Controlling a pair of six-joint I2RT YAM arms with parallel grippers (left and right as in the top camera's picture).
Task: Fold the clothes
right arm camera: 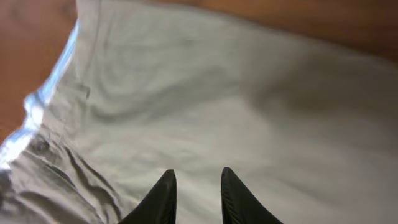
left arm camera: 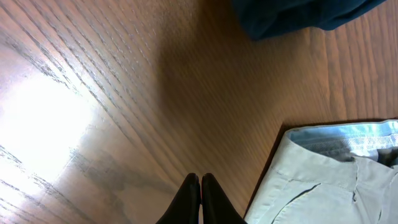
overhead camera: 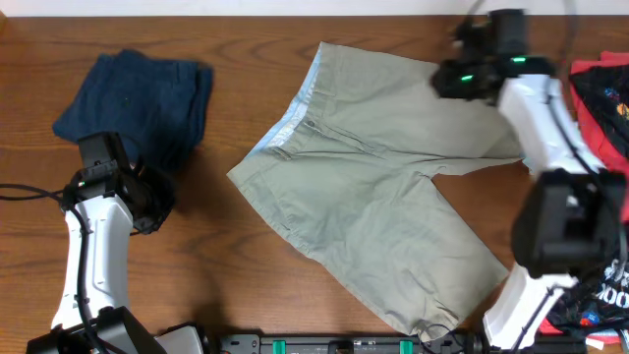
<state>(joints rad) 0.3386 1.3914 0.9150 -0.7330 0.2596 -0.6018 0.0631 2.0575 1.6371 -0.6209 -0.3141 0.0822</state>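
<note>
The khaki-beige shorts [overhead camera: 373, 187] of the clothes lie spread flat mid-table, waistband toward the upper left and legs toward the right. My right gripper [overhead camera: 447, 79] hovers over the upper leg near the table's far edge. In the right wrist view it [right arm camera: 196, 174] is open over the khaki cloth [right arm camera: 236, 106] with nothing between its fingers. A navy garment [overhead camera: 138, 98] lies folded at the far left. My left gripper [overhead camera: 155, 202] sits just below it, shut and empty [left arm camera: 200, 179] over bare wood. The shorts' waistband [left arm camera: 342, 140] lies to its right.
Red-and-black printed garments lie at the right edge, one pile [overhead camera: 601, 88] at the back and another [overhead camera: 600, 305] at the front, partly under the right arm. The wooden table [overhead camera: 226, 275] shows between the navy garment and the shorts.
</note>
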